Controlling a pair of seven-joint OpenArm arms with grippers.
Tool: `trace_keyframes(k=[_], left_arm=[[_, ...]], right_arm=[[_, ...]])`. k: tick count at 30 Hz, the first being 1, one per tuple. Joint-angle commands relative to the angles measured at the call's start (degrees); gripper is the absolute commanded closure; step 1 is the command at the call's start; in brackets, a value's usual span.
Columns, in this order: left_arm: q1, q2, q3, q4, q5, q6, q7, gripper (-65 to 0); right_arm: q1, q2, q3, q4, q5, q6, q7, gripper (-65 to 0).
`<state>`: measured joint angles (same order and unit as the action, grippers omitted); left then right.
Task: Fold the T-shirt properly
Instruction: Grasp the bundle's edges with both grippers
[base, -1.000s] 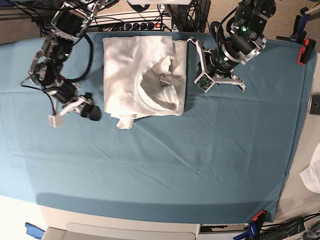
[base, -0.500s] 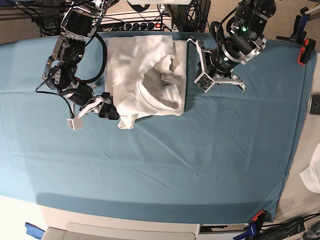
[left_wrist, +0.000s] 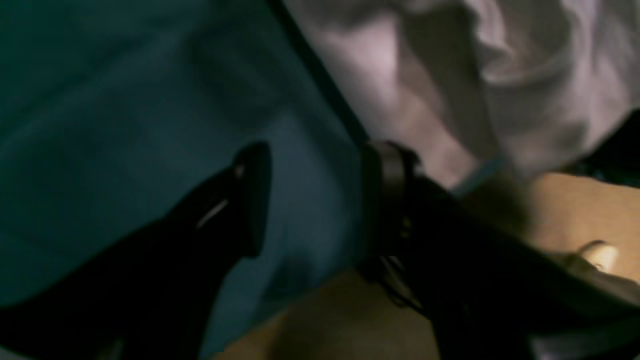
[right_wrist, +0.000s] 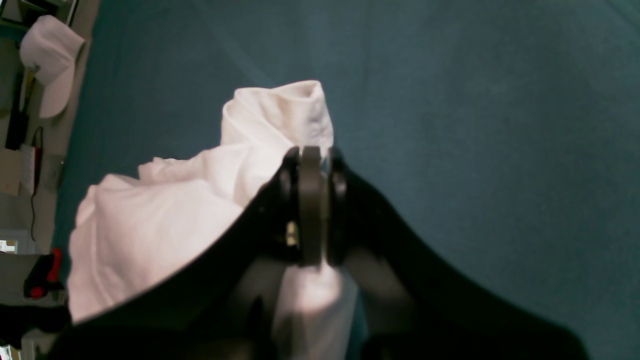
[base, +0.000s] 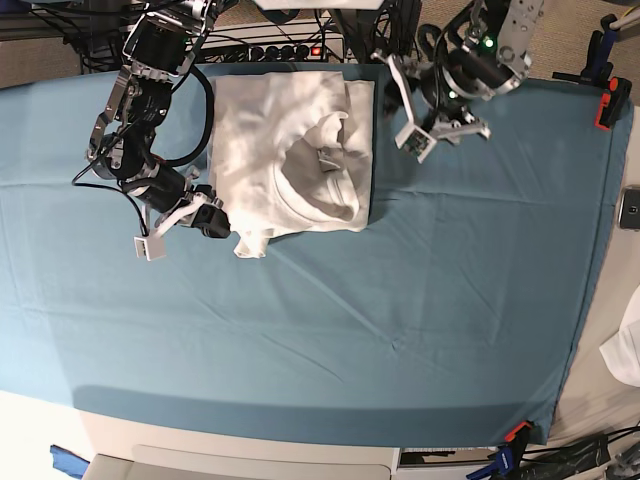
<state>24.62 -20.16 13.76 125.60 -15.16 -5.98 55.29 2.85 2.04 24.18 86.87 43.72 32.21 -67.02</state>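
Observation:
The white T-shirt (base: 285, 150) lies folded into a rough rectangle at the far middle of the teal table cover (base: 350, 310), collar up. My right gripper (base: 220, 222) sits at the shirt's near left corner. In the right wrist view its jaws (right_wrist: 310, 200) are pressed together with the T-shirt's (right_wrist: 165, 215) cloth bunched around and between them. My left gripper (base: 393, 100) hovers just beyond the shirt's right edge. The left wrist view shows it (left_wrist: 317, 200) open, fingers well apart over the cover, beside the T-shirt's (left_wrist: 425, 75) edge, holding nothing.
Cables and a power strip (base: 290, 50) run along the table's far edge. Orange clamps (base: 610, 100) (base: 517, 432) pin the cover at the right side. A white cloth (base: 630, 350) and a small device (base: 630, 208) lie off the right edge.
My right gripper moved in to the shirt's near left corner and shut on it. My left gripper opened and swung back toward the far edge.

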Motion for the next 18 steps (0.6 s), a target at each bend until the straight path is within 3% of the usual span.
trace_keyframes(k=[1, 5, 18], left_arm=[[0.5, -0.1, -0.2, 0.9, -1.6, 0.0, -1.1, -30.2], [2.1, 0.3, -0.2, 0.9, -6.6, -1.9, -1.2, -30.2], [2.0, 3.3, -0.1, -6.5, -9.8, -4.6, -2.2, -30.1]], right_arm=[[1.0, 0.5, -0.2, 0.8, 1.2, 0.4, 0.9, 0.0], [1.0, 0.5, -0.2, 0.8, 1.2, 0.4, 0.9, 0.0], [0.9, 0.5, -0.2, 0.8, 1.2, 0.4, 0.9, 0.0]])
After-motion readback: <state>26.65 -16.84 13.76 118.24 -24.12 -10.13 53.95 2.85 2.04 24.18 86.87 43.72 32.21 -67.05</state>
